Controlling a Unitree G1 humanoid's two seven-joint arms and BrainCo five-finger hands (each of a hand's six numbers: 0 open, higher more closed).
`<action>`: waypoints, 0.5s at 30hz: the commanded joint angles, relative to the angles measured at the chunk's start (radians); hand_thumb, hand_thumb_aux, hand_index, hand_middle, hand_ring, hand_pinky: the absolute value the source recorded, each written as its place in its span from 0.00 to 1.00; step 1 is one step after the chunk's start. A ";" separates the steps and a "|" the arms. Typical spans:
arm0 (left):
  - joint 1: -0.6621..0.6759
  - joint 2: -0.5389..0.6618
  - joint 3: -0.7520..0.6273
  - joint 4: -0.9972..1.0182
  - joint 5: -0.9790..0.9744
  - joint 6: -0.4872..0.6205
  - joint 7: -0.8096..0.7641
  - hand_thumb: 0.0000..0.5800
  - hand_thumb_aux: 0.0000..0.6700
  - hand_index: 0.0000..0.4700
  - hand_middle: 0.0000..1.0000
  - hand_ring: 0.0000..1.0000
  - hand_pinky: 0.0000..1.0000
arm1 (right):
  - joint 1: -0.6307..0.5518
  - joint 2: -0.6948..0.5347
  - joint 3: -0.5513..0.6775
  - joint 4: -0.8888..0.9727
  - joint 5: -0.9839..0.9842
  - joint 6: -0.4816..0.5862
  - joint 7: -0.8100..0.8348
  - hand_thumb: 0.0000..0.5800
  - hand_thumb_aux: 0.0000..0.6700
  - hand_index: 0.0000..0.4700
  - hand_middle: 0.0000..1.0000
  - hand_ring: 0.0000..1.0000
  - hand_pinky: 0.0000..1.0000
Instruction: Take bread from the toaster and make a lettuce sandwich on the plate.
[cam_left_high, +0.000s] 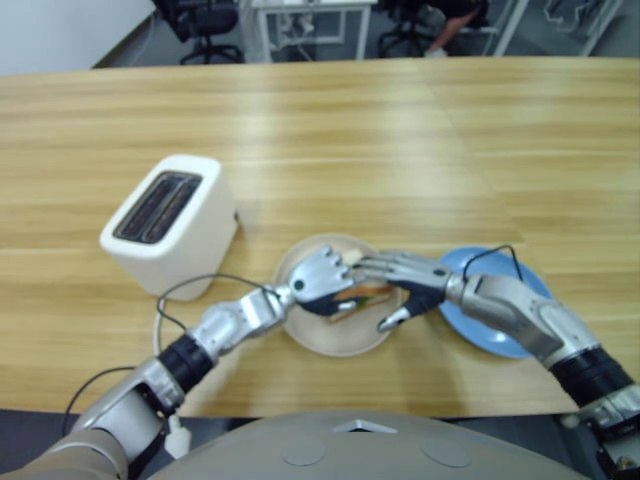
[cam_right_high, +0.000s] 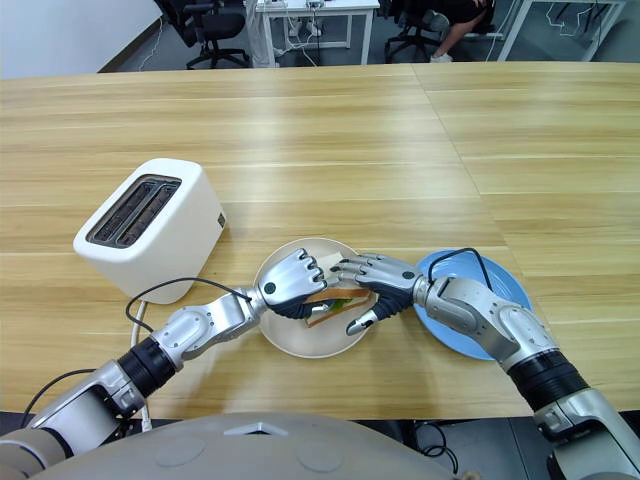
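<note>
Two hands: both are over the cream plate (cam_right_high: 298, 346) at the near centre of the table, meeting on the sandwich (cam_right_high: 338, 299).
Left hand (cam_right_high: 293, 281): back upward, fingers curled down over the left part of the sandwich and closed on it. How firm the grip is I cannot tell.
Right hand (cam_right_high: 377, 277): fingers nearly straight, tips touching the bread's far left edge. The thumb is spread apart toward the near side and nothing is clamped.
Sandwich: lies on the cream plate, pale bread on top and a strip of green lettuce (cam_right_high: 322, 304) at its near edge.
Toaster (cam_right_high: 150, 228): stands to the far left, well apart from the plate, and no bread rises above its slots.
Blue plate (cam_right_high: 503, 285): lies right of the cream plate, partly under the right forearm.
Done, by my reading: bread is out of the toaster and stacked with lettuce on the plate.
Left, by my reading: square the top slice, let go, and draw both hands clear.
</note>
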 joint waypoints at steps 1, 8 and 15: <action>-0.002 -0.003 -0.008 0.023 -0.014 0.001 -0.013 1.00 1.00 0.98 1.00 1.00 1.00 | 0.006 -0.002 0.075 0.065 -0.054 -0.008 0.070 0.00 0.00 0.00 0.00 0.00 0.00; 0.073 0.047 0.056 -0.128 -0.407 -0.133 -0.352 0.00 0.00 0.00 0.00 0.00 0.00 | -0.042 0.004 0.127 0.130 -0.109 -0.018 0.075 0.00 0.00 0.00 0.00 0.00 0.00; 0.180 0.317 0.210 -0.499 -0.919 -0.188 -0.745 0.00 0.00 0.00 0.00 0.00 0.00 | -0.054 0.019 0.143 0.121 -0.115 -0.025 0.063 0.00 0.00 0.00 0.00 0.00 0.00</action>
